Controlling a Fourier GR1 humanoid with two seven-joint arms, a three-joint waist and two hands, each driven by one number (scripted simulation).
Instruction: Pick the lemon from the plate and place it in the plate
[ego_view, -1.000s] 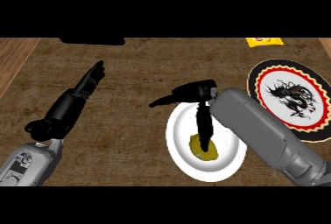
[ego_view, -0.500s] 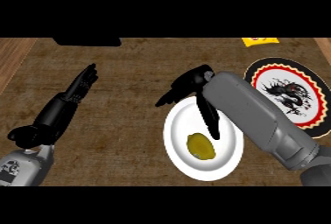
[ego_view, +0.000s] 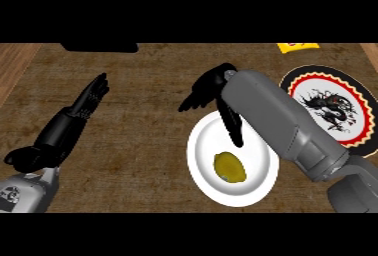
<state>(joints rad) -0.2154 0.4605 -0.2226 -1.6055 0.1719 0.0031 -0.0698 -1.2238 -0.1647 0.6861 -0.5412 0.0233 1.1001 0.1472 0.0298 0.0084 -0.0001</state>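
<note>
Hovering above the lemon (ego_view: 229, 167), the right hand (ego_view: 214, 92) spreads empty fingers (ego_view: 233, 131).

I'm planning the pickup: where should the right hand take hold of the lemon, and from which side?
Grip the lemon across its narrow middle, coming straight down. It lies flat and alone on the white plate, long axis roughly up-down in view. The right hand is above it, fingers straight.

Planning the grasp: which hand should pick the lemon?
Right. The right hand hangs open over the white plate, just beyond the lemon. The left hand lies open far off to the left.
</note>
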